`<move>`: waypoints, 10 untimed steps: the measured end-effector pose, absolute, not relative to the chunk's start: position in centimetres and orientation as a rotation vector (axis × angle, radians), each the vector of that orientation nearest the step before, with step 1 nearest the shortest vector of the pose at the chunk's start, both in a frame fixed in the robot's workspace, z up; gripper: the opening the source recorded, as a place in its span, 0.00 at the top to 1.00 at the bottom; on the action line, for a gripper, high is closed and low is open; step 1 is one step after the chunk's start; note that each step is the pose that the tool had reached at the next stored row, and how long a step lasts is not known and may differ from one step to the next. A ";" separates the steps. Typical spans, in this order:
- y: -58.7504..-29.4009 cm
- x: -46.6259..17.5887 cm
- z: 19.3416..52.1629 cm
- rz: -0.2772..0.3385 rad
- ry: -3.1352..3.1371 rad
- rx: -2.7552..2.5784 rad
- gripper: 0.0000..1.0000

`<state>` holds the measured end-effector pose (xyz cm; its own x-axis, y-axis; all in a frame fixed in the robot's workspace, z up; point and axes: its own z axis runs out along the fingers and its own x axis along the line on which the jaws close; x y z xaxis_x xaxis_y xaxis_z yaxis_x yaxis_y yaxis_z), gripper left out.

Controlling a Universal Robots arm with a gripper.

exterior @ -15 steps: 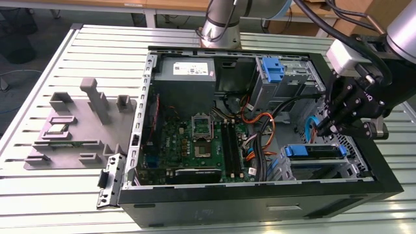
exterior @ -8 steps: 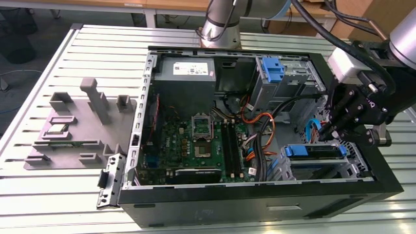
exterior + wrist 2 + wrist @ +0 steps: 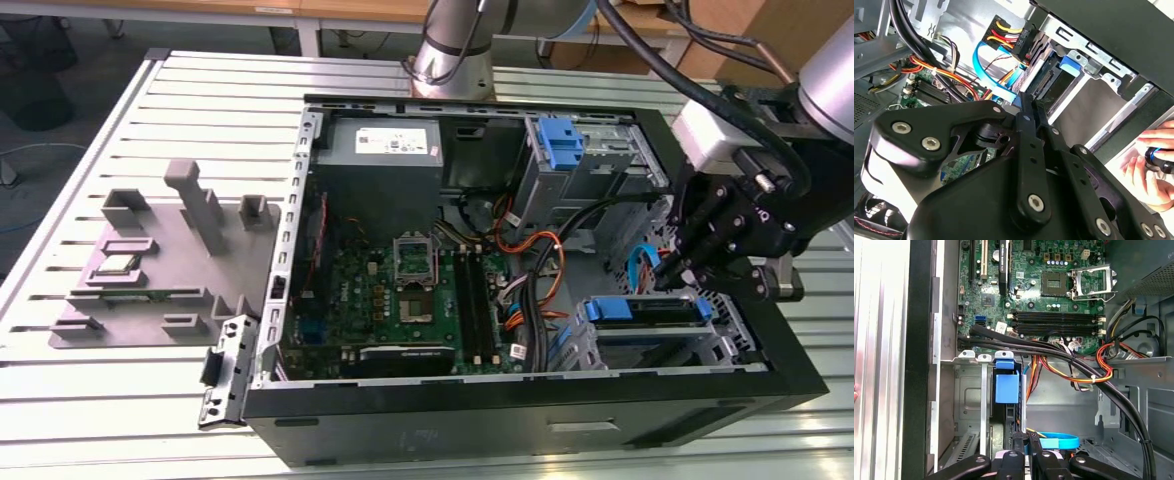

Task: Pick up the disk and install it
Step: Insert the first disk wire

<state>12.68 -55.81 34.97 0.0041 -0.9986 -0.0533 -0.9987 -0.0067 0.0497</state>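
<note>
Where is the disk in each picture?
Exterior view: the disk sits in the computer case, beside the claw.
Second wrist view: the disk lies just beyond the claw.
First wrist view: the disk stands between the claw and the motherboard.
Shared landmark: the light-blue cable beside it.

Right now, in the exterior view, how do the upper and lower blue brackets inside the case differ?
The upper bracket runs up-and-down in that picture; the lower bracket lies sideways. The upper bracket sits near the power supply; the lower bracket sits right by the hand. Both are blue plastic in grey metal cages.
</note>
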 end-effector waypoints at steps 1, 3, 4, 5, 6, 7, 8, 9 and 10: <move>-55.8 12.6 34.9 0.113 2.212 -2.224 0.84; -55.8 12.6 34.9 0.112 2.211 -2.223 0.84; -55.8 12.6 34.9 0.112 2.211 -2.223 0.84; -55.8 12.6 34.9 0.112 2.211 -2.223 0.84; -55.8 12.6 34.9 0.112 2.211 -2.223 0.84; -55.9 12.6 34.9 0.111 2.210 -2.223 0.84; -55.9 12.6 34.9 0.111 2.210 -2.223 0.84; -56.0 12.6 34.9 0.110 2.210 -2.222 0.84; -56.0 12.6 34.9 0.110 2.210 -2.222 0.84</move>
<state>12.63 -55.99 34.85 0.0045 -0.9986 -0.0536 -0.9990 -0.0069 0.0452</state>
